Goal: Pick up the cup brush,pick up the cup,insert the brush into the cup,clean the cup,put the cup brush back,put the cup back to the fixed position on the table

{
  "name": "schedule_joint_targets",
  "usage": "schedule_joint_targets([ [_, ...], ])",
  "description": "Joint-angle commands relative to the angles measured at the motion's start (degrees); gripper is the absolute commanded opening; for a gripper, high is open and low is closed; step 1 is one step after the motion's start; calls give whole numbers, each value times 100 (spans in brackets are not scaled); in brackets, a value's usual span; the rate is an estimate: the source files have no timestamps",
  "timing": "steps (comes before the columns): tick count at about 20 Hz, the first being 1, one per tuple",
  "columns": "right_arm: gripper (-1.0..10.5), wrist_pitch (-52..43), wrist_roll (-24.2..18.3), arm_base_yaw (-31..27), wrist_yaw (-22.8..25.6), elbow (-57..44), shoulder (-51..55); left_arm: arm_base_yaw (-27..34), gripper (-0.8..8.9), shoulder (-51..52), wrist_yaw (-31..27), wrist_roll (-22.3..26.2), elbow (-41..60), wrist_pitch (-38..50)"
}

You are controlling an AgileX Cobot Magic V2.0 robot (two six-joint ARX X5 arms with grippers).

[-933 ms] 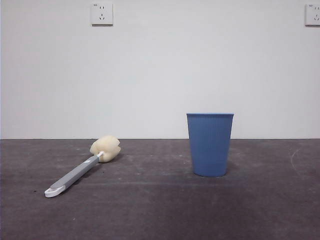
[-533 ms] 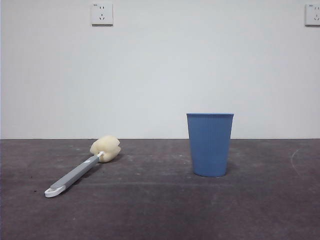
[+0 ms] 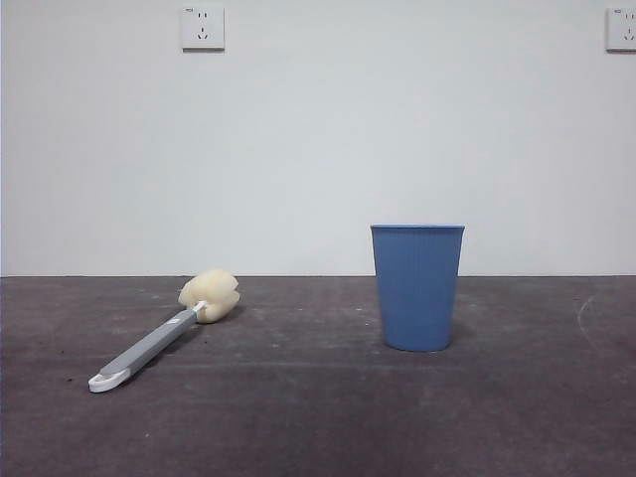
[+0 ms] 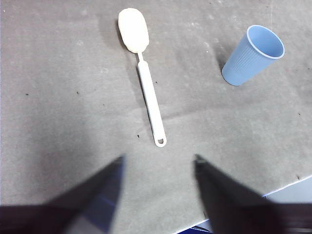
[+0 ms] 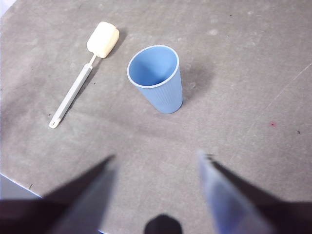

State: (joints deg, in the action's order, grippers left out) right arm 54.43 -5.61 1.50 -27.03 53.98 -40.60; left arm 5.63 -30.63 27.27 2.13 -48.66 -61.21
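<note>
The cup brush (image 3: pixel 159 340) lies flat on the table (image 3: pixel 318 417) at the left, sponge head toward the wall. It also shows in the left wrist view (image 4: pixel 146 83) and the right wrist view (image 5: pixel 80 80). The blue cup (image 3: pixel 417 286) stands upright and empty at centre right, also shown in the left wrist view (image 4: pixel 253 56) and the right wrist view (image 5: pixel 158 80). My left gripper (image 4: pixel 158 163) is open and empty, high above the table, short of the brush's looped end. My right gripper (image 5: pixel 156 161) is open and empty, high above the table, short of the cup.
A white wall with two power sockets (image 3: pixel 203 27) stands behind the table. The table's near edge (image 4: pixel 292 183) shows in the left wrist view and as a corner (image 5: pixel 14 183) in the right wrist view.
</note>
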Motion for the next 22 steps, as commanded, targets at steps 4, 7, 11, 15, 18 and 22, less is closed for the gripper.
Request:
schedule_joint_targets([
  [4, 541, -11, 24, 11, -7, 9, -2, -52, 598, -105, 306, 63, -17, 63],
  [7, 540, -11, 24, 11, -7, 9, -2, -258, 598, -417, 409, 44, -20, 85],
  [11, 540, -11, 24, 11, -7, 9, -2, -804, 598, -975, 431, -293, -22, 555],
  [15, 540, -11, 24, 13, -7, 9, -2, -1871, 598, -1687, -197, -826, -22, 1388],
  [18, 540, -11, 24, 17, -7, 9, -2, -2769, 598, -2302, -1174, -1270, -22, 2065],
  [22, 540, -4, 46, 63, -7, 9, -2, -3449, 598, -3357, -2280, -1631, -22, 2734],
])
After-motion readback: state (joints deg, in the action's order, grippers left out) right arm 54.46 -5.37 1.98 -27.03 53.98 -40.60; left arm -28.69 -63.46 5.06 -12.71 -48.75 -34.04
